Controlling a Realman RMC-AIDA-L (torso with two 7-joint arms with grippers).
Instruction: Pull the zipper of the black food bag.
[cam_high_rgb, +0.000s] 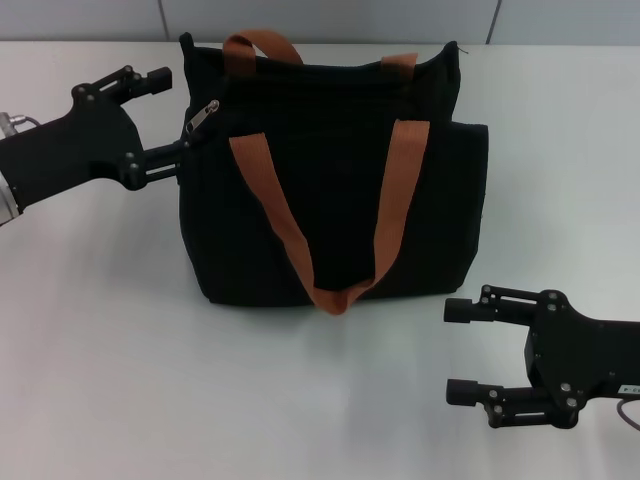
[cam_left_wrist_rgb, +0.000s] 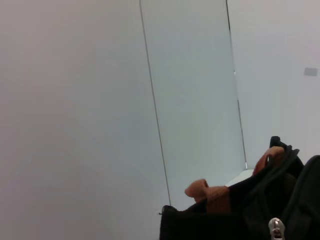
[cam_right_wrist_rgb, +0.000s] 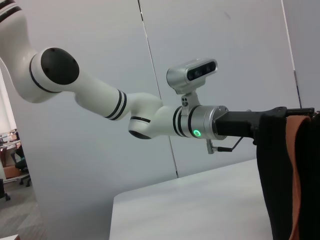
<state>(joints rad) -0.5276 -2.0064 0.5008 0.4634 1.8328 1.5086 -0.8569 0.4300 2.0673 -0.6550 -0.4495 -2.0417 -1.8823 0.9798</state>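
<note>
The black food bag (cam_high_rgb: 340, 190) stands upright in the middle of the white table, its two rust-orange straps (cam_high_rgb: 280, 210) hanging down its front. The silver zipper (cam_high_rgb: 203, 114) pull hangs at the bag's upper left corner, and it also shows in the left wrist view as the zipper (cam_left_wrist_rgb: 275, 229). My left gripper (cam_high_rgb: 176, 112) is open at that corner, with one finger above and one below the pull and nothing gripped. My right gripper (cam_high_rgb: 456, 350) rests open low on the right, in front of the bag and apart from it.
The white table (cam_high_rgb: 120, 350) runs out on all sides of the bag, and grey wall panels stand behind it. In the right wrist view my white left arm (cam_right_wrist_rgb: 140, 112) reaches across to the bag's edge (cam_right_wrist_rgb: 277, 175).
</note>
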